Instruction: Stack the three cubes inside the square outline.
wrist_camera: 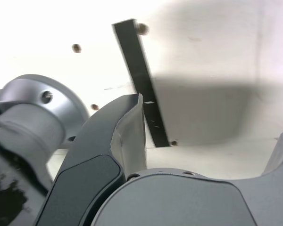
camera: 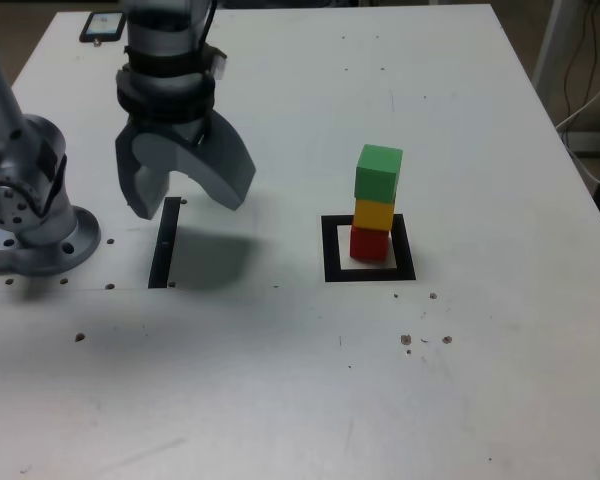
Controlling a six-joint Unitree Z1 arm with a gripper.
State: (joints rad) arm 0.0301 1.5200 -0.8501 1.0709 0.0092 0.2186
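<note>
The tool (camera: pixel 192 190) is spread wide with nothing between its jaws, up over the bench (camera: pixel 520 330) by the black strip (camera: pixel 165 242). The stack lies well apart from it, to the right in the exterior view: green cube (camera: pixel 379 174) on yellow cube (camera: pixel 374 214) on red cube (camera: pixel 369 243), the red one within the square outline (camera: pixel 332 250). The column stands upright, its long axis vertical, the green slightly offset. The stacking looks done, so the next move probably just keeps clear. No brand, label or writing is readable.
</note>
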